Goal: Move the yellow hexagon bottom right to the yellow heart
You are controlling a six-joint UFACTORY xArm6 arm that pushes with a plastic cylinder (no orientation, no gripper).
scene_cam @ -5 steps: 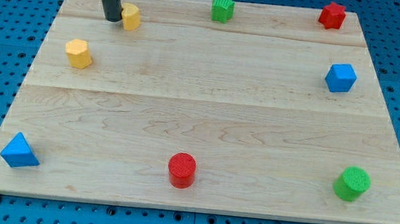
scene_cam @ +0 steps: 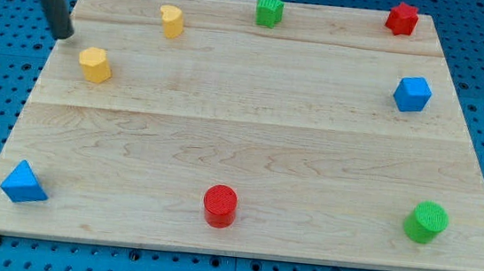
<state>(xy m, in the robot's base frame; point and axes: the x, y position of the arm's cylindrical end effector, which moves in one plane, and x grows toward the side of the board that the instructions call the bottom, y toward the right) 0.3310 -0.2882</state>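
The yellow hexagon [scene_cam: 96,64] sits near the board's left edge, in the upper part. The yellow heart [scene_cam: 172,20] stands to its upper right, near the view's top. My tip [scene_cam: 63,34] is at the board's left edge, up and left of the hexagon, a short gap from it. The rod slants up toward the view's top left. The tip is well to the left of the heart.
A green star [scene_cam: 270,10] and a red block [scene_cam: 402,18] sit along the top edge. A blue cube [scene_cam: 412,93] is at the right. A blue triangle [scene_cam: 23,182], a red cylinder [scene_cam: 219,205] and a green cylinder [scene_cam: 426,222] line the bottom of the wooden board [scene_cam: 250,145].
My tip has moved left and down, from beside the yellow heart to the board's left edge above the hexagon. The heart now shows in full. It has moved a little to the right; no other block has clearly moved.
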